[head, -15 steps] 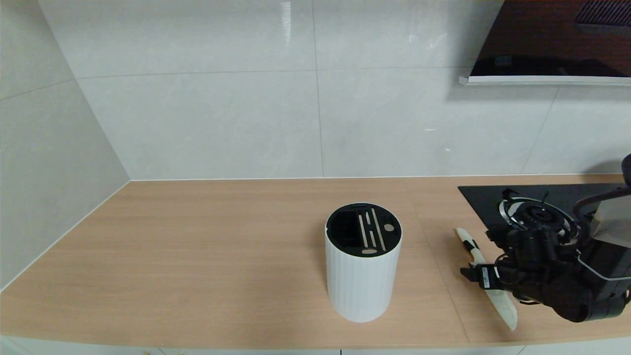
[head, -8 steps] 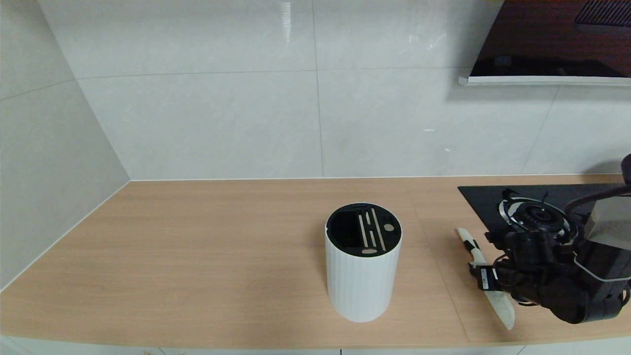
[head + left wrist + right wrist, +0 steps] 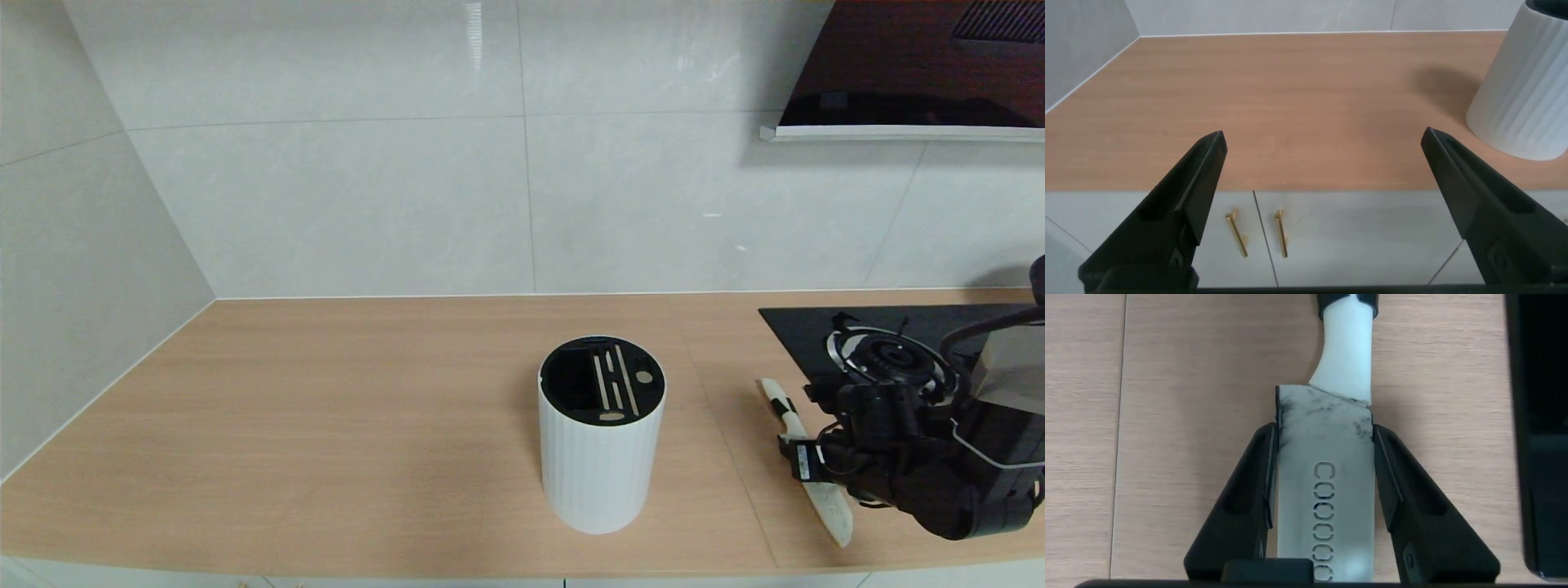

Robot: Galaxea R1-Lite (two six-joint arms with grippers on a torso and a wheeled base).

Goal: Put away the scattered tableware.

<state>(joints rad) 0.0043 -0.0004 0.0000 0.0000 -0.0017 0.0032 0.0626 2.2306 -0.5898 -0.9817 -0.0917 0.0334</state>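
A white knife (image 3: 780, 408) with a white handle and black bands lies on the wooden counter, right of a white ribbed knife holder (image 3: 602, 457) with a black slotted top. My right gripper (image 3: 808, 465) is low over the blade, near the counter's front edge. In the right wrist view the knife (image 3: 1346, 343) runs between the two fingers of the right gripper (image 3: 1323, 433), which press against both edges of the blade, shut on it. My left gripper (image 3: 1323, 143) stands open with nothing in it, in front of the counter edge, with the holder (image 3: 1523, 90) off to one side.
A black gas stove (image 3: 890, 355) lies just behind the right arm, with a range hood (image 3: 914, 73) above it. The tiled wall closes the back and left. Cabinet doors with gold handles (image 3: 1237, 233) sit below the counter front. Bare counter (image 3: 343, 425) stretches left of the holder.
The right gripper's fingers have closed in on the knife blade. The knife's tip end has nudged a little. The holder has not moved.
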